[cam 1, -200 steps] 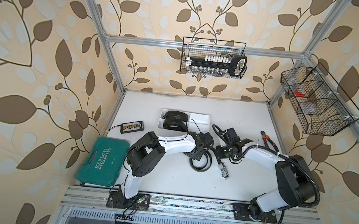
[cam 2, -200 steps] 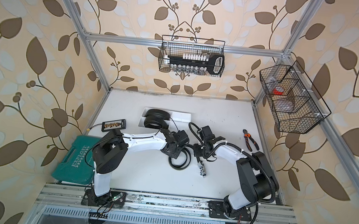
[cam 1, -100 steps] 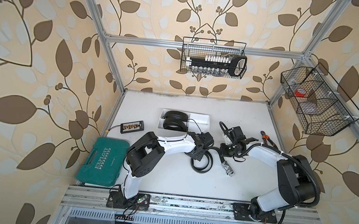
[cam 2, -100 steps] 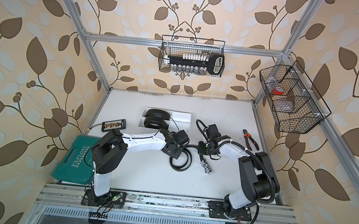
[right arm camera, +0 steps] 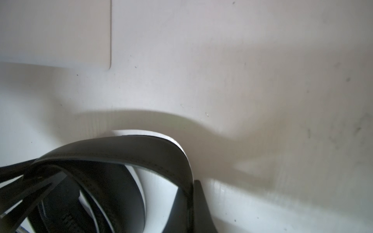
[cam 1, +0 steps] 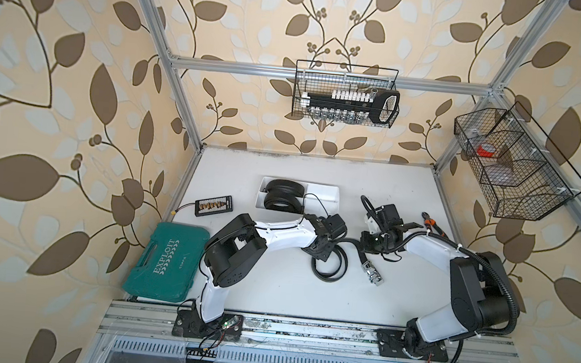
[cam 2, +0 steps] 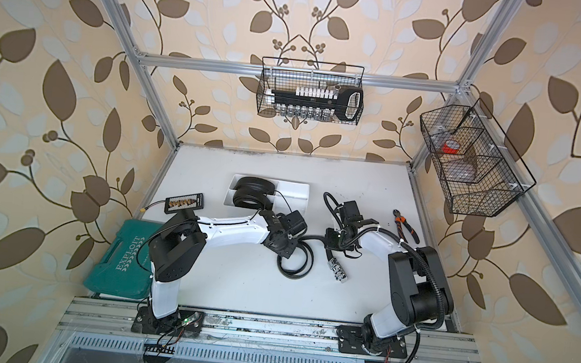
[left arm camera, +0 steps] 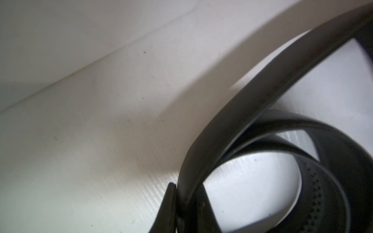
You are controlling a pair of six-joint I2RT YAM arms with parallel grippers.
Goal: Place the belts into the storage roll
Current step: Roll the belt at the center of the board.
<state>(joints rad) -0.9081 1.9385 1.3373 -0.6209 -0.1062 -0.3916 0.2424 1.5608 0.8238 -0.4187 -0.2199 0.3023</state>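
The storage roll [cam 1: 322, 192] [cam 2: 293, 192] is a white divided tray at the back middle of the table, with two coiled black belts [cam 1: 282, 196] [cam 2: 252, 194] in its left compartments. A third belt [cam 1: 331, 269] [cam 2: 297, 262] lies in loose loops on the table in front of it. Its metal buckle [cam 1: 374, 274] [cam 2: 340, 272] rests to the right. My left gripper [cam 1: 322, 253] [cam 2: 281, 246] [left arm camera: 177, 187] is shut on this belt's strap [left arm camera: 242, 100]. My right gripper [cam 1: 369, 243] [cam 2: 332, 240] [right arm camera: 191, 185] is shut on the same strap [right arm camera: 121, 149] near the buckle end.
A green tool case [cam 1: 167, 261] lies at the front left, with a small black connector board [cam 1: 213, 205] behind it. Orange-handled pliers [cam 1: 432, 225] lie at the right edge. Wire baskets hang on the back wall [cam 1: 345, 97] and the right wall [cam 1: 509, 165].
My right gripper has shifted slightly right and back with the buckle end of the belt. The left gripper and the loose loops have hardly moved.
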